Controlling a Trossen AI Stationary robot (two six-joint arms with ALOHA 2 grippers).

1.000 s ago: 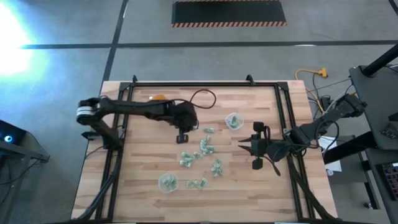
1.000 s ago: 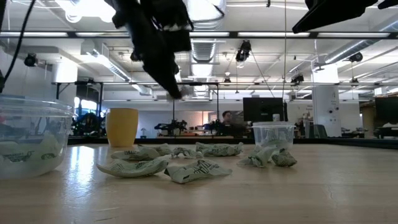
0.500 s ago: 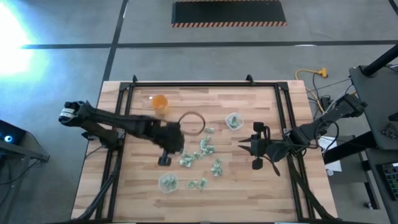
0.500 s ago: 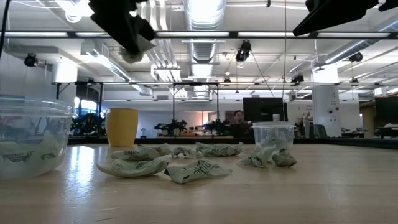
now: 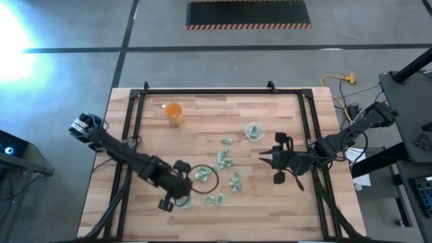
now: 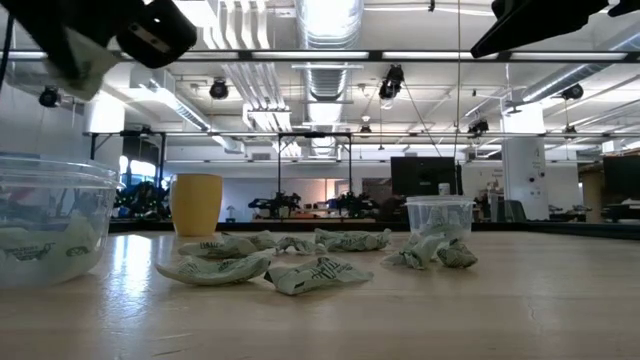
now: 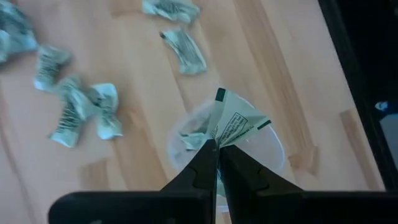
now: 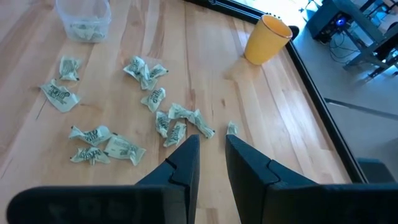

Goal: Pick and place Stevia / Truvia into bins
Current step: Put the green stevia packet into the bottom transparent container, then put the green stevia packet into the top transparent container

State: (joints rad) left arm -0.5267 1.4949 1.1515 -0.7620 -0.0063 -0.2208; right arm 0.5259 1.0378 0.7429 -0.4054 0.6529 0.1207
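Observation:
Pale green and white sachets lie scattered flat on the middle of the wooden table. One clear cup stands near the near edge and the other farther back on the right; both hold sachets. My left gripper hangs over the near cup, shut on one sachet. My right gripper waits open at the table's right, above the wood and short of the pile. My left gripper pinches one sachet by its lower edge, only at the fingertips. The fingers point down from above. The sachet is lifted clear and stands up from the tips, directly over the near cup's mouth.
An orange cup stands near the far left of the table. A black frame runs round the table's edges. Bare wood lies along the left side and the near right. The low view shows the near cup close by on the left.
My left gripper has travelled from the middle of the table toward the near edge and a little left, carrying the sachet, and now hangs over the near cup. It stayed shut. The right arm has kept still.

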